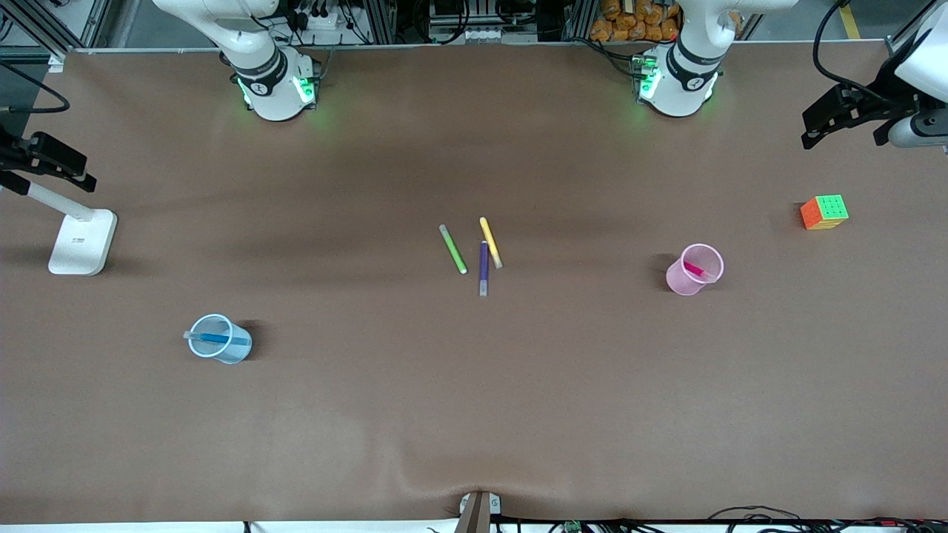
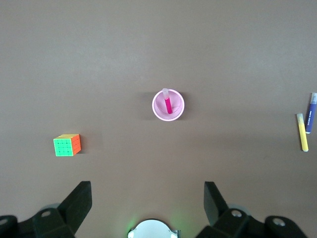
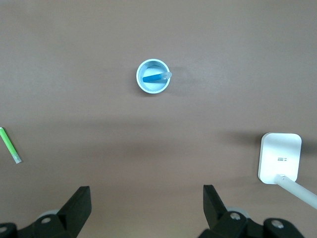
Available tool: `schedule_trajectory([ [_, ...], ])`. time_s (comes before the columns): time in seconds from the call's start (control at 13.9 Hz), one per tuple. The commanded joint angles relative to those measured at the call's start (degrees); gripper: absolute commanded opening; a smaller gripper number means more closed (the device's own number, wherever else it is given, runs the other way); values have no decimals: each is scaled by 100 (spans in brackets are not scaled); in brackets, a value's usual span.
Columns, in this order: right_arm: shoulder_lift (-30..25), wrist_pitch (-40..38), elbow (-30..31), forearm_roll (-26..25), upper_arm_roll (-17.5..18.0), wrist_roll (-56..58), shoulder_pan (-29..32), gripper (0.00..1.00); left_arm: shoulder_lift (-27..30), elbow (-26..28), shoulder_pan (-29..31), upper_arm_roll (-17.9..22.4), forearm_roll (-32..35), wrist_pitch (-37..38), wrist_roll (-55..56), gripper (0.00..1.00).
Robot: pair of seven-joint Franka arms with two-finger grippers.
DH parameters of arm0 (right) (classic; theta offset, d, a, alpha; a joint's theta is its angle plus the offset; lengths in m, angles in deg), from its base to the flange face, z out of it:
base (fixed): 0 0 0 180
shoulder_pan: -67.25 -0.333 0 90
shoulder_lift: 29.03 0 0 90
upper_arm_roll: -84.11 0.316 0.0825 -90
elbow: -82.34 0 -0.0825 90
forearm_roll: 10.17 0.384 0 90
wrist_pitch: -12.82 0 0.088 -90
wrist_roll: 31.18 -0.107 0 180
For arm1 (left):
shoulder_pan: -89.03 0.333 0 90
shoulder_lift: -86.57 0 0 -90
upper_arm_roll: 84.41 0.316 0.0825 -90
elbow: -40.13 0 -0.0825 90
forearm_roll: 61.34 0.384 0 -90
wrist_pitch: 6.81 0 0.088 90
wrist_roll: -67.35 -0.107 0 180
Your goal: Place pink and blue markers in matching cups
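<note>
The pink marker (image 1: 695,269) stands tilted inside the pale pink cup (image 1: 683,282) toward the left arm's end of the table. The blue marker (image 1: 211,338) leans inside the pale blue cup (image 1: 234,350) toward the right arm's end. My left gripper (image 2: 147,188) hangs open and empty, high over the table near its own base, with the pink cup (image 2: 177,110) and its marker (image 2: 168,104) far below it. My right gripper (image 3: 146,191) is likewise open, empty and high up, looking down on the blue cup (image 3: 153,89) and marker (image 3: 154,77).
Green (image 1: 452,249), yellow (image 1: 490,242) and purple (image 1: 483,268) pens lie together mid-table. A colour cube (image 1: 824,212) sits near the left arm's end. A white stand (image 1: 81,240) is at the right arm's end, and my black left gripper overhangs the other end.
</note>
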Motion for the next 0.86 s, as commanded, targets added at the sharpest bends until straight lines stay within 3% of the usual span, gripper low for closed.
schedule_trajectory([
  [0.0,-138,-38,83,-70,122,-82,133,100,152,82,-44,65,-79,71,106,100],
  [0.79,-120,-38,101,-70,122,-47,133,100,90,-103,-26,12,-18,115,107,100],
])
